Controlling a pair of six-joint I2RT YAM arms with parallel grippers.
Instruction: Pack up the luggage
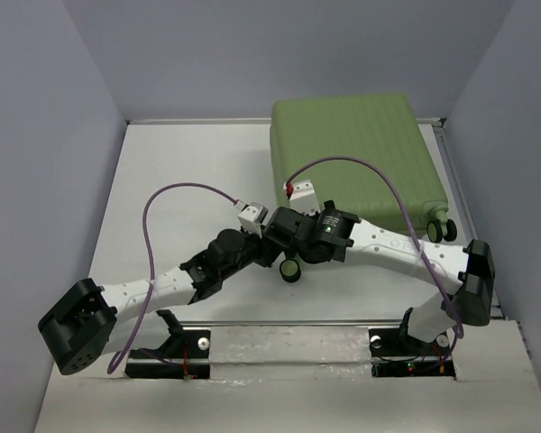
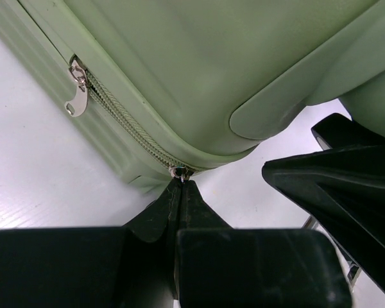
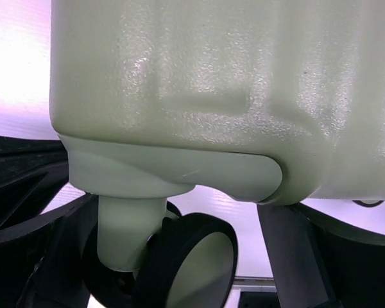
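The luggage (image 1: 356,162) lies closed, far right on the surface (image 1: 189,171). My left hand (image 2: 181,192) pinches its zipper pull (image 2: 179,172); my right hand (image 3: 170,250) stands open around a wheel (image 3: 202,269). I should pull slowly along the zipper.

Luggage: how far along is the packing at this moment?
Done: the luggage lies closed on the table.
In hand: the left end effector is shut on a zipper pull at a corner, while the right end effector stands open around a wheel.
Left: running the zipper round. A second pull sits further along, and how much is still unzipped cannot be told.
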